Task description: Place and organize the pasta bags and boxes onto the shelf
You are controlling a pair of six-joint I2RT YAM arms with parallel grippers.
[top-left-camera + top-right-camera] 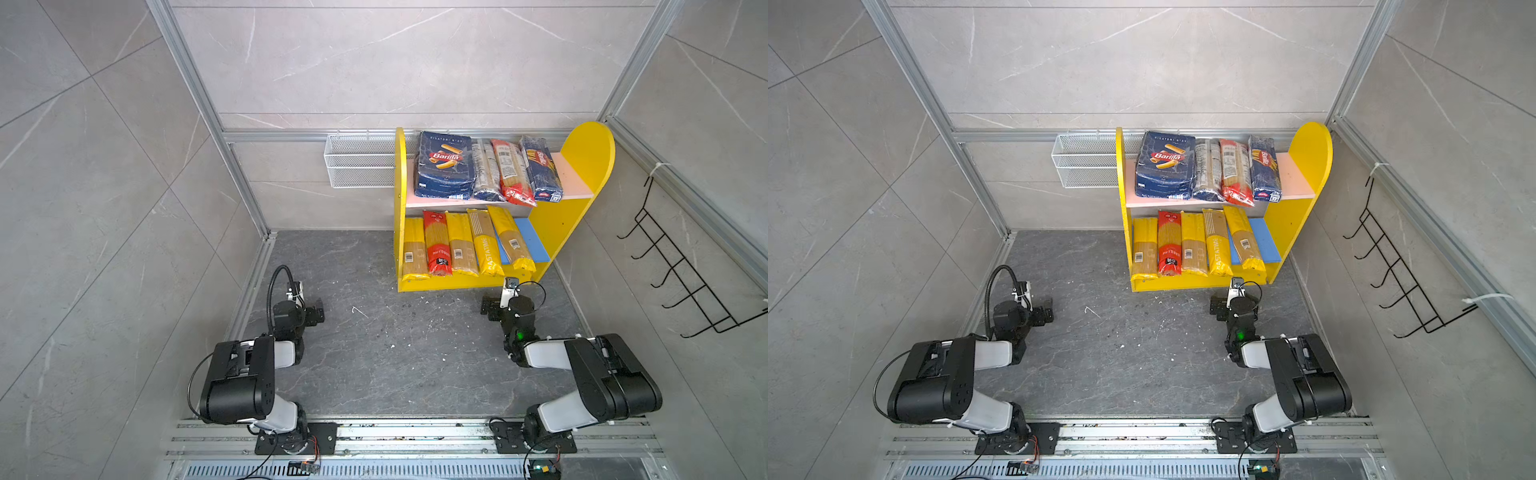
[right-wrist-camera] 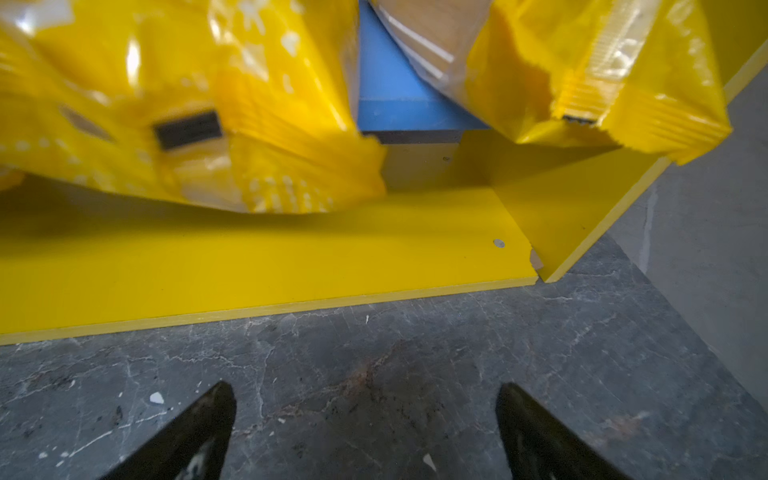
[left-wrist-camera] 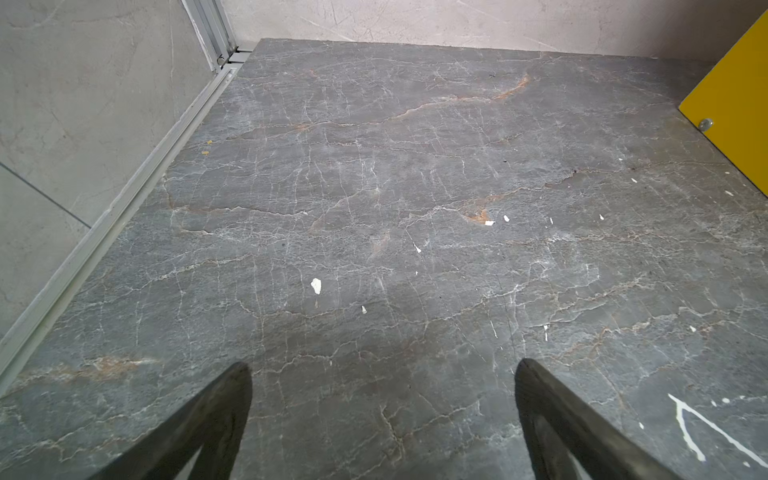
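Note:
The shelf point(image 1: 582, 166) point(image 1: 1304, 158) stands at the back right. On its pink upper board lie the wide Barilla box point(image 1: 444, 164), a dark bag point(image 1: 486, 170), a red-and-clear bag point(image 1: 511, 170) and the narrow Barilla box point(image 1: 540, 168). The blue lower board point(image 1: 532, 241) carries several yellow bags point(image 1: 460, 245), one printed PASTATIME point(image 1: 486, 245), and a red bag point(image 1: 436, 243). My left gripper point(image 1: 316, 311) point(image 3: 382, 365) hovers open and empty over bare floor at the left. My right gripper point(image 1: 488, 307) point(image 2: 365, 388) is open and empty just before the shelf's yellow base point(image 2: 291, 257), below two yellow bag ends point(image 2: 187, 104).
A white wire basket point(image 1: 357, 162) hangs on the back wall left of the shelf. On the right wall there is a black wire hook rack point(image 1: 685, 270). The dark stone floor point(image 1: 395, 353) is bounded by aluminium rails and grey walls.

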